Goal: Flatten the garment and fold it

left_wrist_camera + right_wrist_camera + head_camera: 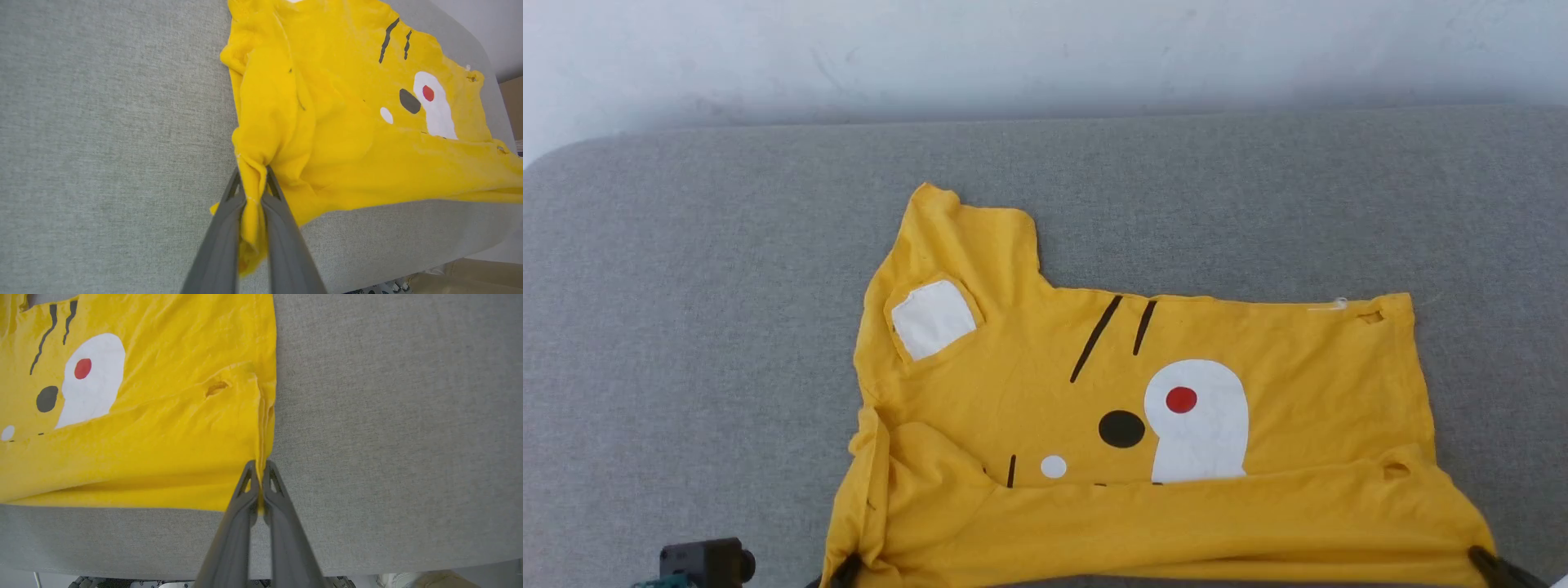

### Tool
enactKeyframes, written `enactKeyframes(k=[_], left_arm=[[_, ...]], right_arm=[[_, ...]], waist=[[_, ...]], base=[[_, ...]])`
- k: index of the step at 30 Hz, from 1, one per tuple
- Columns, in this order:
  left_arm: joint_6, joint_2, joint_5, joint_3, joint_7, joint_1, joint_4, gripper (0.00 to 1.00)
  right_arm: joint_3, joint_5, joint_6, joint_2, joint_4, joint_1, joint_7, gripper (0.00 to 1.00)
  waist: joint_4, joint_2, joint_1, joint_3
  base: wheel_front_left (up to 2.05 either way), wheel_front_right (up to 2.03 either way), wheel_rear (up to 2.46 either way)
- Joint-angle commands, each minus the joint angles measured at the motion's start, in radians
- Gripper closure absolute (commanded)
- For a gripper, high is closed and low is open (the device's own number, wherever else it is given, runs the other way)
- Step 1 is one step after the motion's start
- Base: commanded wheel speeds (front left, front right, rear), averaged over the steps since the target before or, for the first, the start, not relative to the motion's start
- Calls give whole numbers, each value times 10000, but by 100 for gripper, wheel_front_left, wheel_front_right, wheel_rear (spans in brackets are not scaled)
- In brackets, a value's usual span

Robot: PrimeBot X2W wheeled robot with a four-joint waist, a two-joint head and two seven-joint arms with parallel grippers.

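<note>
Shirt (pixel 1160 408) lies centre-low in head view on grey woven cushion (pixel 703 310), near edge doubled over the print. Left gripper (pixel 252 169) clamped on a bunched corner; right gripper (pixel 258 462) pinched on a flat hem corner. Judgement: carry both corners level and taut; thin limp cloth creases easily.

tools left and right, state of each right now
left tool: closed, holding a bunched corner of the garment
right tool: closed, holding the garment's edge
</note>
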Motion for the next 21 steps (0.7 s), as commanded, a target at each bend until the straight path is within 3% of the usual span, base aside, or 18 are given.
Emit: enactKeyframes(k=[1, 8, 10, 11, 13, 14, 21], left_arm=[[63, -43, -82, 66, -110, 52, 91, 100], [-324, -566, -274, -398, -322, -372, 1224, 100], [-475, -687, -317, -525, -364, -564, 1646, 63], [-536, -748, -347, -555, -401, -650, 1816, 0], [-639, -822, -396, -587, -460, -779, 2069, 0], [-676, -856, -429, -589, -485, -824, 2159, 0], [-592, -943, -743, 377, -1351, -803, 1737, 0]], right_arm=[[40, -14, -23, 97, 103, 104, -178, 100], [806, -97, -23, 249, 1327, 10, -1072, 100], [938, -128, -23, 216, 1661, -106, -1317, 100], [989, -138, -23, 194, 1800, -167, -1423, 93], [1023, -124, -23, 175, 2013, -288, -1644, 5], [1034, -116, -23, 162, 2101, -336, -1725, 0], [809, -20, -23, -181, 1786, -764, -2630, 0]], waist=[[5, -1, 1, 20], [8, -1, 1, 167], [8, -1, 1, 213], [1, -1, 1, 232], [-17, -1, 1, 260], [-20, -1, 1, 269], [-83, -1, 1, 309]], base=[[0, 0, 0], [0, 0, 0], [0, 0, 0], [0, 0, 0], [0, 0, 0], [0, 0, 0], [0, 0, 0]])
